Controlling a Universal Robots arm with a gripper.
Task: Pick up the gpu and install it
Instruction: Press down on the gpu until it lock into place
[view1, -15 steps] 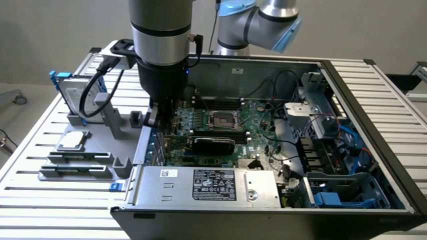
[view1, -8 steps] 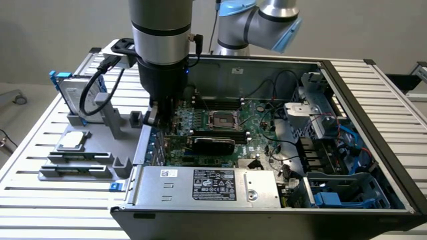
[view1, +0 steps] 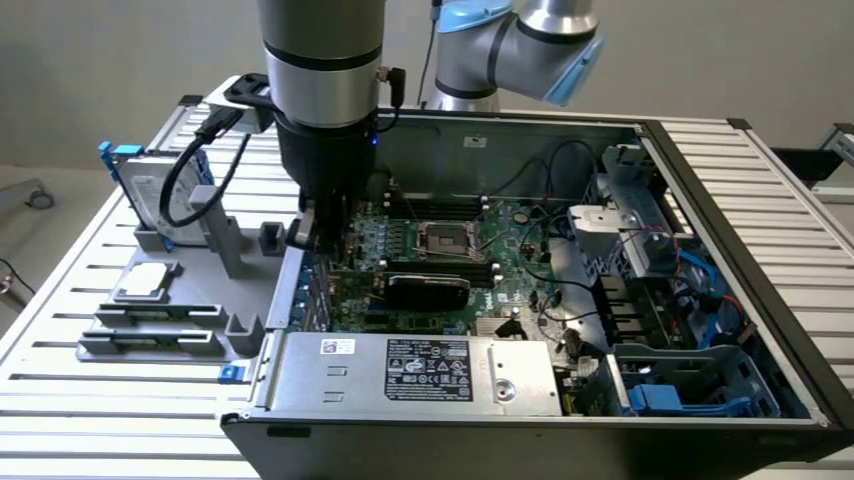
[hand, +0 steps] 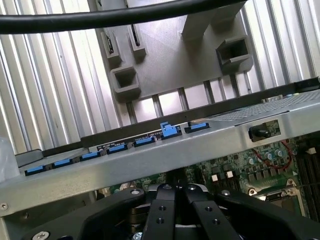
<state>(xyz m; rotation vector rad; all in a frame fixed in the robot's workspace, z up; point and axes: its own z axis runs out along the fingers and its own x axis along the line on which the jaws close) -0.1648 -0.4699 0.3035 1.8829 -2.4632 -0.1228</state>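
The gpu (view1: 424, 288), a black-faced card, sits low on the green motherboard (view1: 514, 230) inside the open computer case (view1: 721, 220), lying along the board near its middle. My gripper (view1: 324, 252) hangs inside the case by the wall on the exterior view's left, just beside the gpu's near end. In the wrist view my gripper (hand: 175, 194) is shut, its black fingers (hand: 160, 215) pressed together above the board. Whether the tips touch the card I cannot tell.
A grey fixture (view1: 234, 250) outside the case holds a silver drive in a blue frame (view1: 150, 190), a chip (view1: 144, 282) and memory sticks (view1: 150, 312). The power supply (view1: 414, 370) fills the left half of the case's front. Blue slot clips (hand: 167, 131) line the case wall. A second arm (view1: 527, 45) stands behind.
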